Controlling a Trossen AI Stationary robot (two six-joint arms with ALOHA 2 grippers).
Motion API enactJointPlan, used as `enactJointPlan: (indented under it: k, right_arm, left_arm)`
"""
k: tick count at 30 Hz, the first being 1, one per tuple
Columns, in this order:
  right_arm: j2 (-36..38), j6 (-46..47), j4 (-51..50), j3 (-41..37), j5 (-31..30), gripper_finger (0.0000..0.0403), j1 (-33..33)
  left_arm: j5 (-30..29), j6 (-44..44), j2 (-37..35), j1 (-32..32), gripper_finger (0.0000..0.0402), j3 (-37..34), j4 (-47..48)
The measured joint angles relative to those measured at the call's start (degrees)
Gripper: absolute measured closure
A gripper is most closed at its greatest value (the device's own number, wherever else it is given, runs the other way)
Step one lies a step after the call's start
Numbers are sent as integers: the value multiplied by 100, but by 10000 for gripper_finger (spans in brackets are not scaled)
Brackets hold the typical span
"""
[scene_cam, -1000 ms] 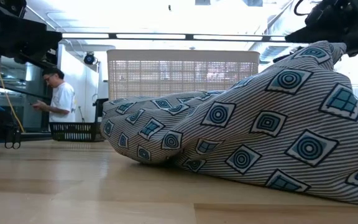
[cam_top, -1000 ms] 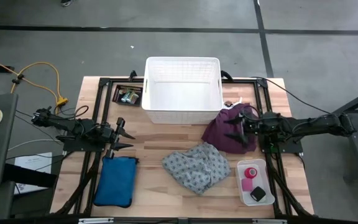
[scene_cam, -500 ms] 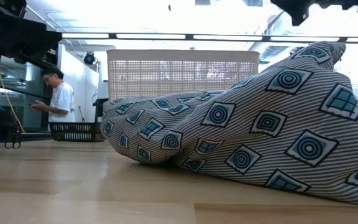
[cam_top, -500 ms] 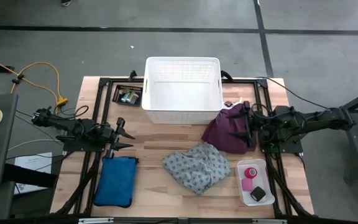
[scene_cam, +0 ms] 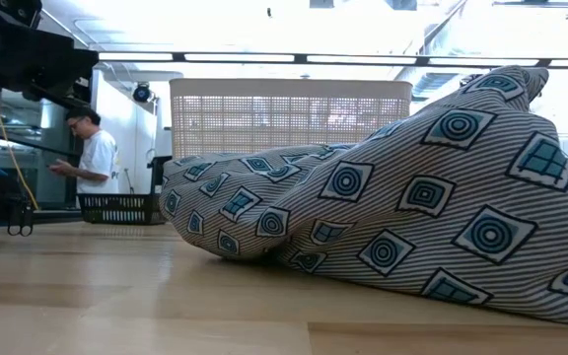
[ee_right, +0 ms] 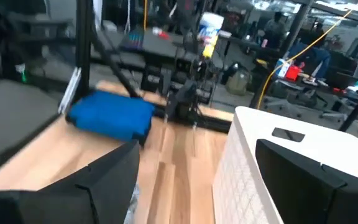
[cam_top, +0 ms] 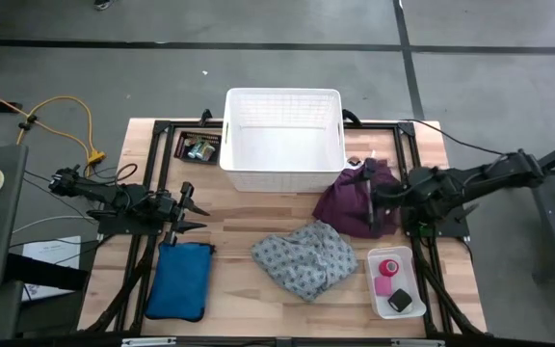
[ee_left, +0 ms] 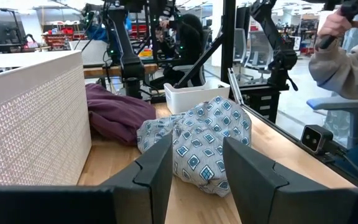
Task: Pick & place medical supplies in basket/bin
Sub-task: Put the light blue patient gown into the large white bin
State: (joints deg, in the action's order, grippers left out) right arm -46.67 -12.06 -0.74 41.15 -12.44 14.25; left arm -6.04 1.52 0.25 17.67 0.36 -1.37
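The white basket [cam_top: 282, 140] stands at the table's far middle. A purple cloth [cam_top: 345, 204] lies bunched by the basket's right near corner. A grey patterned cloth [cam_top: 304, 257] lies heaped nearer the front and fills the low view [scene_cam: 392, 207]. A pink tape roll [cam_top: 386, 270] and a small black block [cam_top: 400, 300] lie in a white tray [cam_top: 393, 255]. My right gripper [cam_top: 369, 198] hangs open high over the purple cloth, with nothing between its fingers [ee_right: 194, 180]. At the left, my left gripper [cam_top: 193, 207] waits level and open, pointing at the grey cloth [ee_left: 204, 146].
A blue pouch [cam_top: 179, 280] lies at the front left, below my left gripper. A small dark tray [cam_top: 198, 146] with small items sits left of the basket. A black frame runs along the table's edges. People show beyond the table [scene_cam: 92, 158], [ee_left: 347, 59].
My right gripper has risen well above the purple cloth and rolled about its wrist, passing out of the low view's top right corner. It has stayed open. The cloths lie as before.
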Motion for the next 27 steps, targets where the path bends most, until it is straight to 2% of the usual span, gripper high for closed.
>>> enactJointPlan:
  k: [8, 16, 21, 27]
  right_arm:
    - [-790, -897, -28, 61, -1058, 94, 1083]
    - [-1571, -1463, 784, 61, -2240, 94, 2123]
    - [-1950, -1804, 1420, 75, -2577, 94, 2584]
    - [-2301, -1791, 1142, 721, -2812, 94, 2937]
  left_arm:
    - [1, 0, 0, 1, 267, 0, 0]
    - [0, 2, 0, 0, 267, 0, 0]
    - [0, 2, 0, 2, 267, 0, 0]
    - [0, 0, 0, 2, 267, 0, -2]
